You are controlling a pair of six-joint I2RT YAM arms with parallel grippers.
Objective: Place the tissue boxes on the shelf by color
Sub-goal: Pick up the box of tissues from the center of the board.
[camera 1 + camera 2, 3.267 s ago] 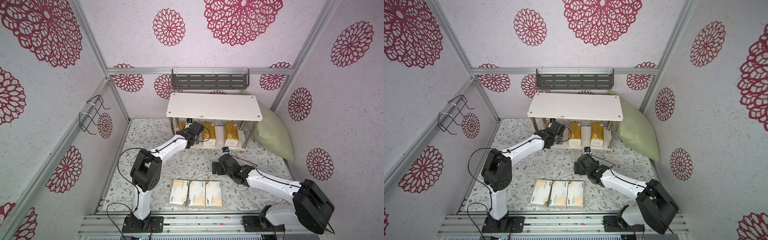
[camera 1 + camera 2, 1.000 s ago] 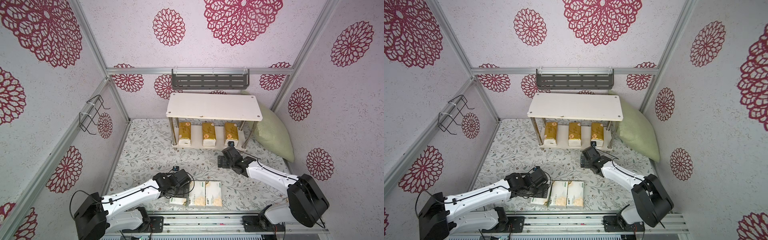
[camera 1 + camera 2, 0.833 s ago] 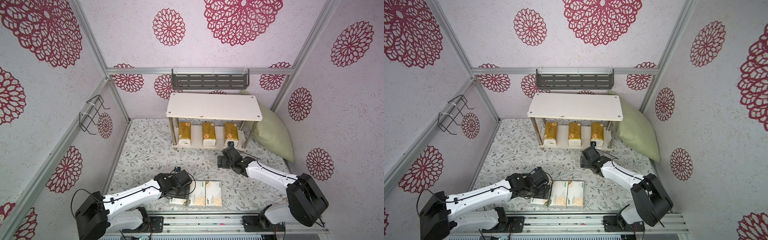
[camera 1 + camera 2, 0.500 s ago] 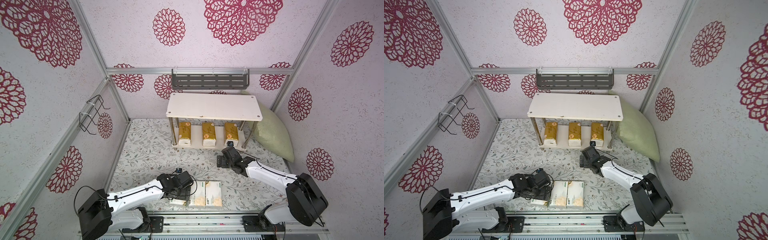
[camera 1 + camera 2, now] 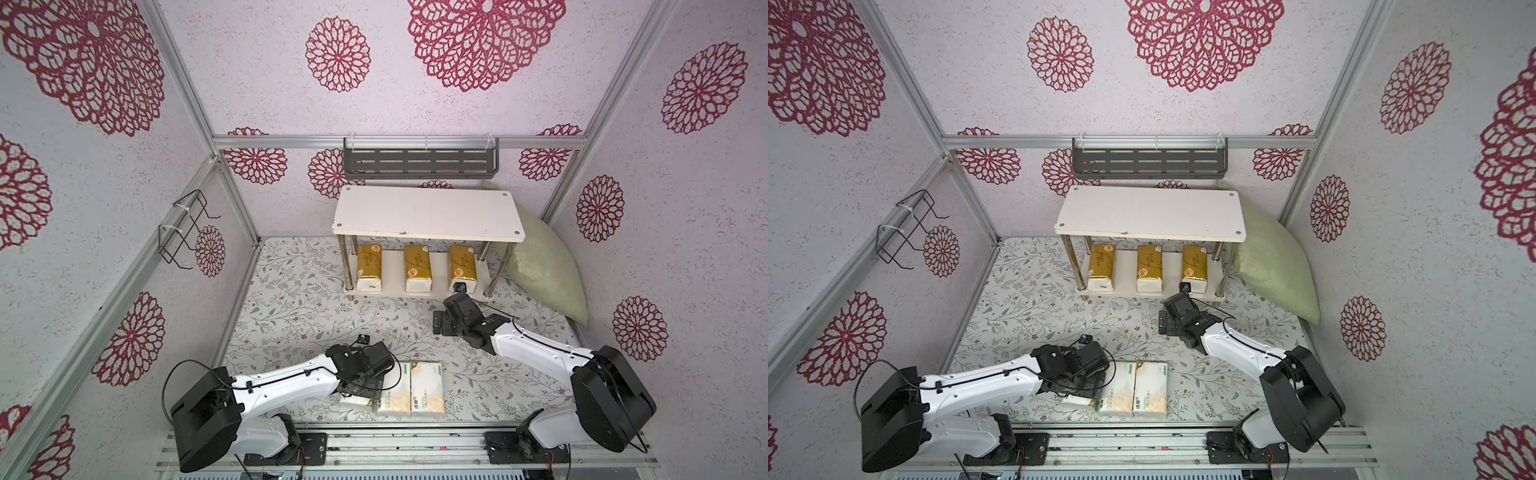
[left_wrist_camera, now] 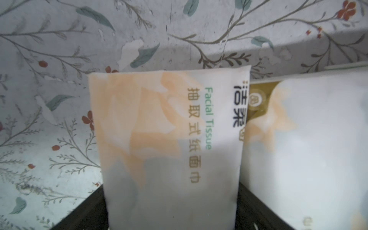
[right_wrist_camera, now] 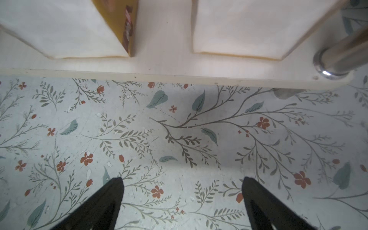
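Left gripper (image 6: 170,187) straddles the 12 o'clock white pack (image 6: 165,129) — clamped or not, I cannot tell — so squeeze mid-body and lift straight, clear of its neighbour (image 6: 308,149); right gripper (image 7: 182,179) gapes empty.

Looking out along my left arm, I see a white tissue pack (image 6: 167,143) with pale orange blotches and green "Facial Tissue" lettering at 12 o'clock. Its near end sits between the two dark jaws, which flank it at 5 and 7 o'clock; I cannot tell whether they press it. A second pack (image 6: 310,151) with a gold corner badge lies just beside it at 3 o'clock. The floral-patterned desk (image 6: 59,59) shows from 9 through 12 o'clock.
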